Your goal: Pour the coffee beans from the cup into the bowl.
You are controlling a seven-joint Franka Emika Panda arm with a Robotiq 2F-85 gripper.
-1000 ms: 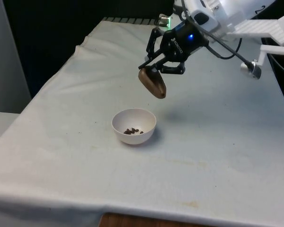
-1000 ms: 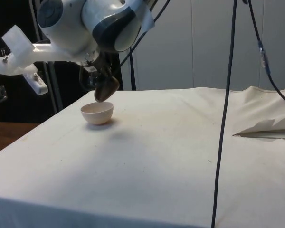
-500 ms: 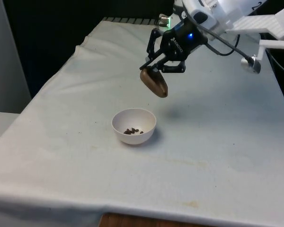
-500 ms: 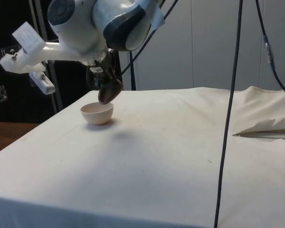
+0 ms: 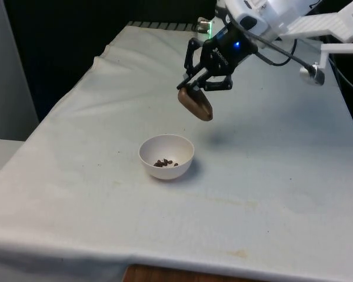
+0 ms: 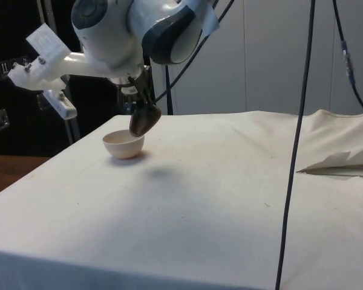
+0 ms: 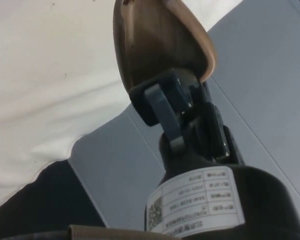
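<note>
A brown cup [image 5: 196, 104] hangs tilted in the air, its mouth turned towards the front view's right, with my gripper [image 5: 192, 87] shut on its rim. It is above and a little behind the white bowl [image 5: 147, 150], towards the front view's right. The bowl stands on the cloth with several coffee beans [image 5: 164, 163] at its bottom. In the side view the cup [image 6: 144, 119] hangs just over the bowl's [image 6: 123, 145] far edge. The wrist view has the cup [image 7: 155, 45] clamped by one dark finger [image 7: 165, 100].
The white cloth [image 5: 270, 176] covers the table, with a raised fold [image 6: 339, 160] at the side view's right. A black cable [image 6: 296, 139] hangs down across the side view. The table's front edge [image 5: 165, 264] lies near the camera.
The gripper and the tilted cup have dipped slightly and drifted towards the front view's right, away from over the bowl. The beans in the bowl look the same.
</note>
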